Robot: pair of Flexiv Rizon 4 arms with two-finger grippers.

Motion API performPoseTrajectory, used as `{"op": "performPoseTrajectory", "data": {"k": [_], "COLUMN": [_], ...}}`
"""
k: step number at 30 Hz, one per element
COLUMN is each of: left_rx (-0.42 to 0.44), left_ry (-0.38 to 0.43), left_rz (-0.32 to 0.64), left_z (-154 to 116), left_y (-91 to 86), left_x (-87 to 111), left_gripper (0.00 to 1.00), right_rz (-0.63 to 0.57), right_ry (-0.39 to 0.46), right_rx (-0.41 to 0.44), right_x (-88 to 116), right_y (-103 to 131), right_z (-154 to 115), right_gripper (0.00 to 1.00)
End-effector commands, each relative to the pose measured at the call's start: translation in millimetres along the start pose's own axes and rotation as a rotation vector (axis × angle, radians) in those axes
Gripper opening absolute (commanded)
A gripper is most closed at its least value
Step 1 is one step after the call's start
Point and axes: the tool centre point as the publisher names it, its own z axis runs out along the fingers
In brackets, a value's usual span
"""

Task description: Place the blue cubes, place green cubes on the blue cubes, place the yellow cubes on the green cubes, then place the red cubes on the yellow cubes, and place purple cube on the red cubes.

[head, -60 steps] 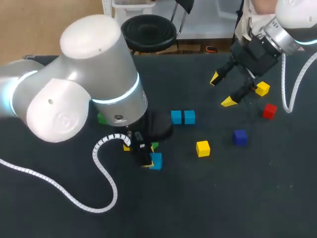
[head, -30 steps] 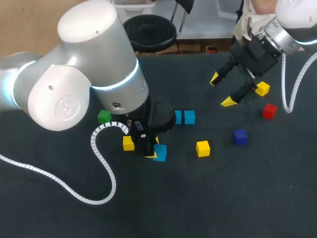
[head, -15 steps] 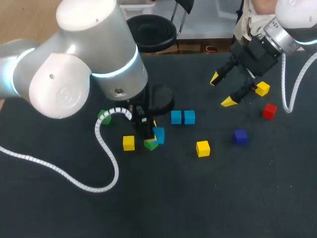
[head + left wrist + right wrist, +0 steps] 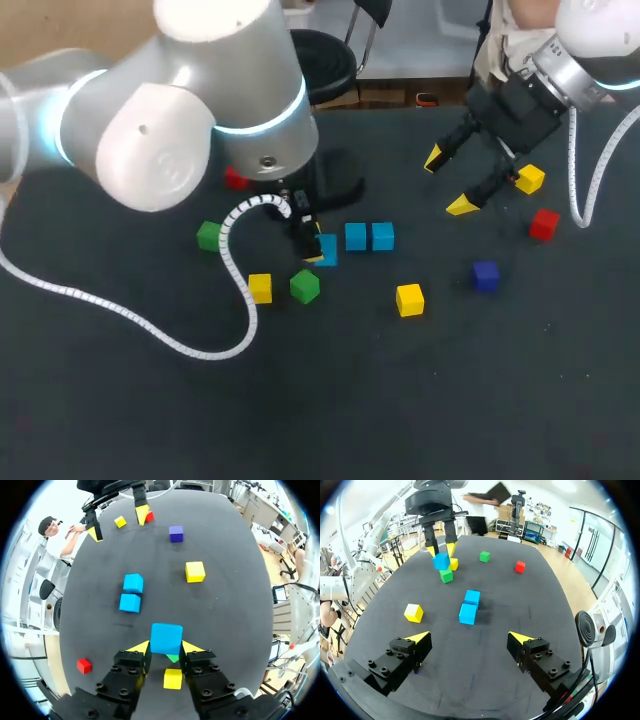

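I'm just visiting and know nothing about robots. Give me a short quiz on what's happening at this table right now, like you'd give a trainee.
1. True or false: the left arm's fingers are shut on a green cube.
2. How many blue cubes lie on the table, not held? A) one B) two C) four
3. Fill in: the right arm's fingers are ____, holding nothing.
Key: 1 false, they hold a blue cube. 2 B, a close pair. 3 open.
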Motion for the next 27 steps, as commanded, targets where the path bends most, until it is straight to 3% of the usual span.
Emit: {"op": "performPoseTrajectory", "data": {"k": [1,19,27], "left_rx": [0.009,0.011,-0.01], "left_ry": [0.031,0.032,0.048], "left_rz": [-0.008,-0.01,-0.061], "left_z": [7.6,8.0,13.4], "left_y": [6.9,7.3,33.2], "left_x": [-5.0,-4.0,-1.5], "left_gripper": [0.0,0.0,0.0], "right_rz": [-0.001,-0.001,-0.001], "right_ry": [-0.001,-0.001,-0.001], "right_rx": [0.001,0.001,0.001], "right_x": [0.1,0.1,0.1], "right_y": [0.0,0.0,0.0], "right_z": [0.0,0.0,0.0], "right_gripper": [1.0,1.0,1.0]}}
